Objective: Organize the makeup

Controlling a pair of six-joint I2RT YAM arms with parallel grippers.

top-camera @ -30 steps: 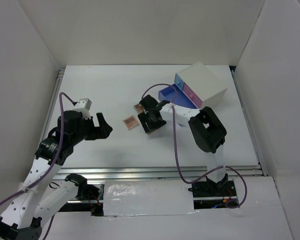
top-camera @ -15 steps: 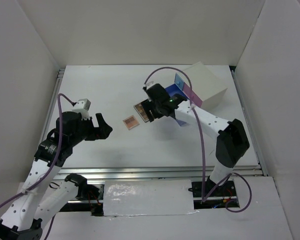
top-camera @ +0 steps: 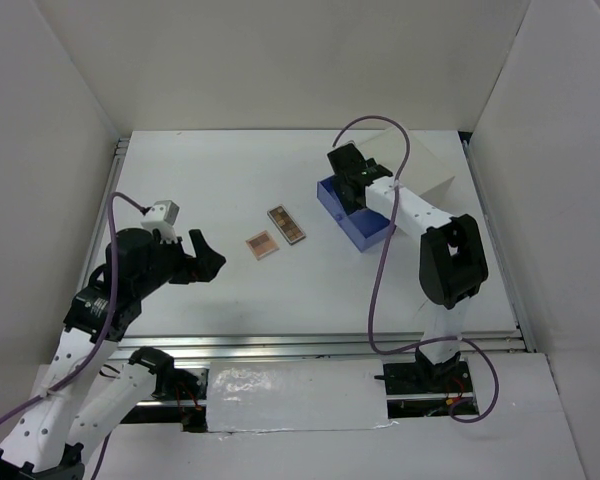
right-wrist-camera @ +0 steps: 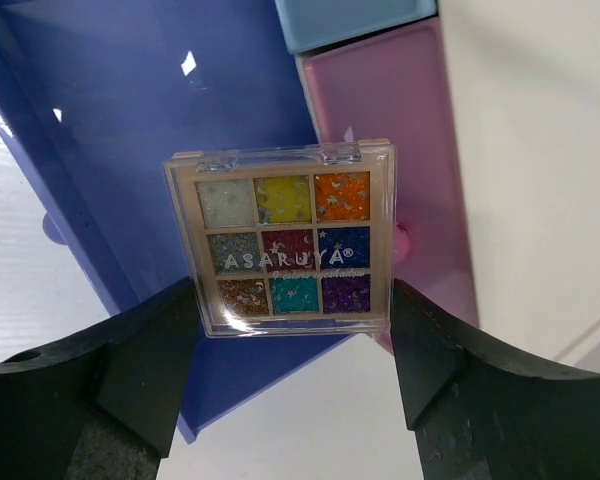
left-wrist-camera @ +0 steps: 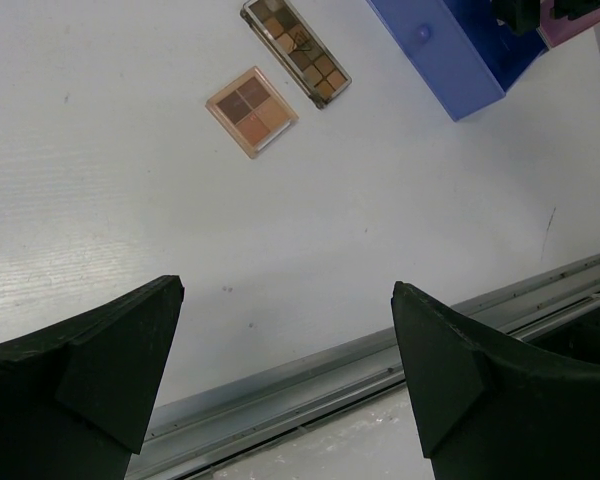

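The right fingers are grasping the multicoloured palette by its two side edges, one finger pressing on each lower corner. The palette is facing the wrist camera with its clear lid closed, showing nine small colour pans in three rows. It is hanging in the air above the blue drawer, which is pulled out of the white box. One side of the palette is reaching over the closed pink drawer. In the top view, the right arm is stretching forward to the far right part of the table, and its wrist is standing over the back end of the open drawer.

The left fingers are spread wide and are holding nothing. They are hovering above the left near part of the table and are pointing toward the middle.

Two more palettes are lying flat on the table between the two arms. The long brown palette is lying at an angle, nearer to the blue drawer. The square peach palette is lying just beside it, on the left arm's side, and they are not touching each other.
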